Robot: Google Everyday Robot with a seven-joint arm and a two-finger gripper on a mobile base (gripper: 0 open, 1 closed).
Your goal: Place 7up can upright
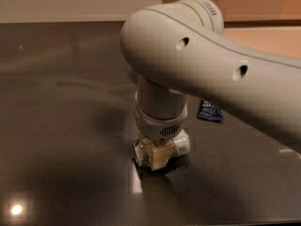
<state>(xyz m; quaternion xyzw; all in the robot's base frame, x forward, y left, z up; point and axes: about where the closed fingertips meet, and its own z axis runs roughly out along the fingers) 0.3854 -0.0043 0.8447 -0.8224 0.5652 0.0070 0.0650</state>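
The 7up can [181,144] lies on its side on the dark table [56,126], its silver top [140,152] facing left. It is pale with green print. My gripper [160,157] has come straight down onto the can's middle, and its tan tip shows in front of the can, low near the table. The big white arm [197,65] hangs over it and hides the can's back side.
A dark blue packet [210,112] lies on the table to the right behind the can. A bright light reflection [16,209] shows at the front left. The brown-orange can is hidden behind the arm.
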